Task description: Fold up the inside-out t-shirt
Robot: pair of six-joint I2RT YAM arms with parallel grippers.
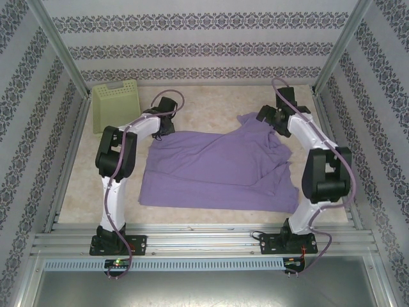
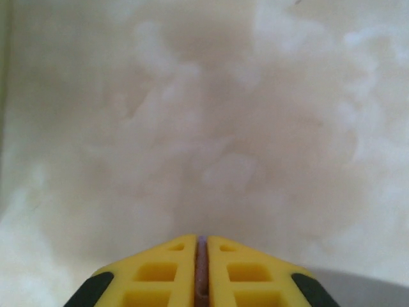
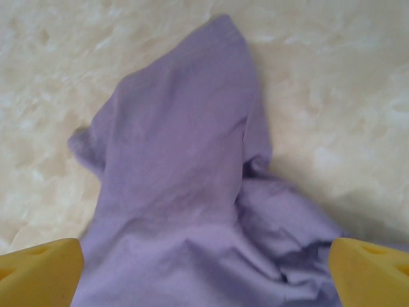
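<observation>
- A pale green slotted plastic basket [image 1: 117,104] is lying at the far left corner of the beige marbled tabletop [image 1: 204,105], apart from the garment.
- The left claw [image 1: 165,126] is reaching down onto the far left corner of the lavender-purple cotton t-shirt [image 1: 217,169]. In the left wrist view its yellow fingers [image 2: 160,275] are pressing together, pinching a thin purple sliver of the cloth between them, with bare tabletop lying beyond.
- The t-shirt is lying spread across the middle of the table, between the two arms. Its left and near parts are lying mostly flat, a long diagonal crease is running across it, and its right side is bunching into folds.
- The right claw [image 1: 267,117] is hanging over the far right part of the t-shirt, where a flap is pointing away from the arms. In the right wrist view its yellow fingertips [image 3: 41,268] are standing wide apart, with crumpled cloth lying between and beyond them. Whether they are touching the cloth cannot be told.
</observation>
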